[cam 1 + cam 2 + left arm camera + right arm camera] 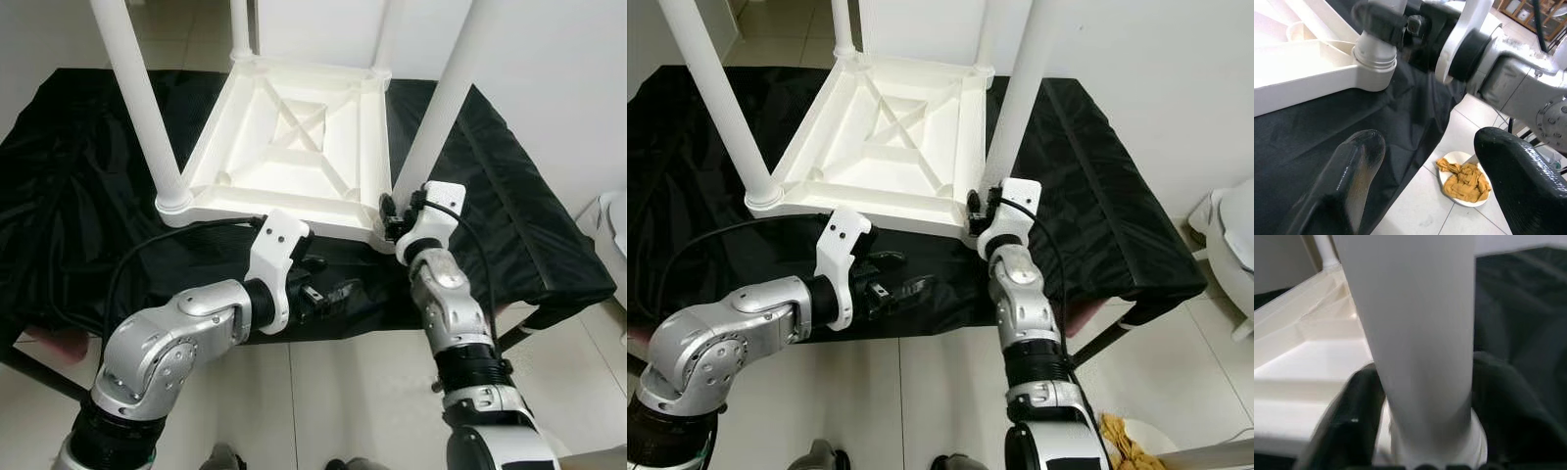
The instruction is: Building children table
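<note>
A white children's table (pixel 257 127) lies upside down on a black cloth (pixel 69 176), its legs pointing up. My right gripper (pixel 392 217) is shut on the near-right leg (pixel 441 108) just above its socket; in the right wrist view the leg (pixel 1420 333) stands between the two black fingers (pixel 1347 426). My left gripper (pixel 338 292) is open and holds nothing. It hovers at the cloth's front edge, below the tabletop's near rim and left of the right arm. In the left wrist view its fingers (pixel 1352 171) are spread wide, with the cloth's edge and the floor between them.
The near-left leg (pixel 137 88) rises at the tabletop's left corner. A plate with orange cloth (pixel 1127 436) lies on the tiled floor at the right. A white fixture (pixel 1229 255) stands at the far right. The black cloth hangs over the front edge.
</note>
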{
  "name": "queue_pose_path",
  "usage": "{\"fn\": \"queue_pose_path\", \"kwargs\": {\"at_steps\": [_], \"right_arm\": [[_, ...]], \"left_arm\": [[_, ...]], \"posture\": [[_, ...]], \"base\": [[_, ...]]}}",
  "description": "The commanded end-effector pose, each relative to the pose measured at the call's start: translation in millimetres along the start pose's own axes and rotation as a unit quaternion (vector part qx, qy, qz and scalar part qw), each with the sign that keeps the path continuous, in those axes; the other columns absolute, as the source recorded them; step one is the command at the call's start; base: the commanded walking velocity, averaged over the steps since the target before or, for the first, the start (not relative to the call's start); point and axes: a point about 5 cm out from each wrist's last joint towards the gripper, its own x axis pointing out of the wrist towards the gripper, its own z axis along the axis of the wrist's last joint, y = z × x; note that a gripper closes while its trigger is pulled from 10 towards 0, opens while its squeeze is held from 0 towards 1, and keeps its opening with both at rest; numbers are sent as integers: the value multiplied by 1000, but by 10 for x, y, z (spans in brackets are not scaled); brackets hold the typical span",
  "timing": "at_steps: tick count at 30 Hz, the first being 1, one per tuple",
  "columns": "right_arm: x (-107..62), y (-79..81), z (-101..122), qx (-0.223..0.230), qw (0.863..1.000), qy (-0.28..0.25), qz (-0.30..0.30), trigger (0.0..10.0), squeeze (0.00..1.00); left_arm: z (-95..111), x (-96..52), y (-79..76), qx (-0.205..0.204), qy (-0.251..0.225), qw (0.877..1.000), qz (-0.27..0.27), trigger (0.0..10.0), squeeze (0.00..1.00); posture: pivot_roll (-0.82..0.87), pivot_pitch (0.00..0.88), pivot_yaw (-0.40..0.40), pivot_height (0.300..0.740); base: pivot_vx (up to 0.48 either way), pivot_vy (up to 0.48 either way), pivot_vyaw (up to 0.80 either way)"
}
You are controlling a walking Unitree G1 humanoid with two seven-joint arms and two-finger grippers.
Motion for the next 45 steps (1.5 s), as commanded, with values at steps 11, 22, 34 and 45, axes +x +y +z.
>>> {"fn": "queue_pose_path", "kwargs": {"at_steps": [11,22,34,45], "right_arm": [[5,-220,13,-37,991,13,130,10000,0],[98,-427,39,-86,976,42,196,10000,0],[204,-328,75,-117,940,79,311,10000,0],[264,-412,46,-139,940,118,289,0,0]], "left_arm": [[53,33,-2,6,-14,1000,6,10000,0],[76,81,9,7,-21,1000,11,10000,0],[71,97,-8,7,-22,1000,10,10000,0],[61,94,-25,12,-20,1000,7,10000,0]], "posture": [[2,108,-28,740],[-4,110,-24,740],[8,110,-28,740],[11,111,-34,740]], "base": [[0,0,0],[0,0,0],[0,0,0],[0,0,0]]}}
